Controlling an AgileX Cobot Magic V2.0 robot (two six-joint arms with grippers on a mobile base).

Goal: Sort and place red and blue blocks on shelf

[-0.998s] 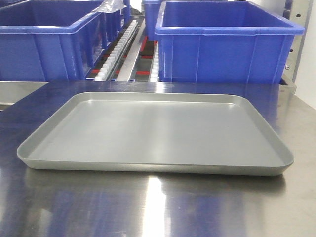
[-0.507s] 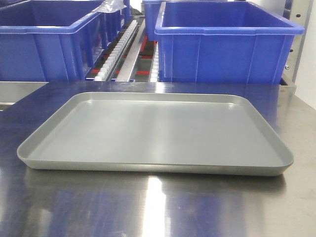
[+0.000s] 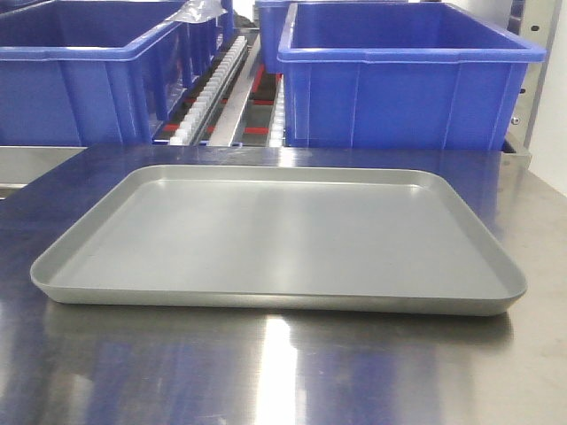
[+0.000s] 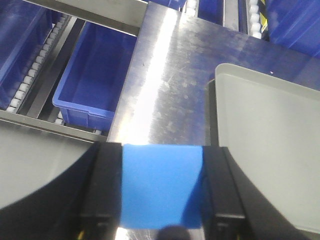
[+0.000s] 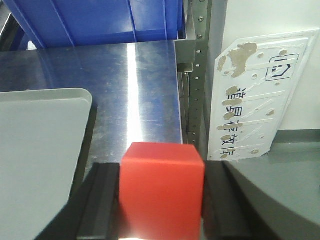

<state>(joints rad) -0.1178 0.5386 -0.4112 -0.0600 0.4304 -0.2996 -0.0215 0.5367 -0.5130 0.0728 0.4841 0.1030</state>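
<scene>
In the left wrist view a bright blue block (image 4: 162, 186) fills the gap between the black fingers (image 4: 104, 190) of my left gripper (image 4: 162, 192), which is shut on it above the steel tabletop, left of the grey tray (image 4: 270, 150). In the right wrist view a red block (image 5: 161, 192) is clamped in my right gripper (image 5: 161, 200), held above the tabletop just right of the tray's corner (image 5: 45, 140). The shelf's white roller tracks (image 3: 213, 84) run back between the blue bins in the front view. Neither gripper shows in that view.
The grey tray (image 3: 275, 239) lies on the shiny steel tabletop (image 3: 283, 372). Two large blue bins (image 3: 403, 75) (image 3: 84, 75) stand on the rack behind it. A lower blue bin (image 4: 95, 80) sits left of the table. A perforated steel post (image 5: 200, 75) and a white sign (image 5: 255, 95) are at the right.
</scene>
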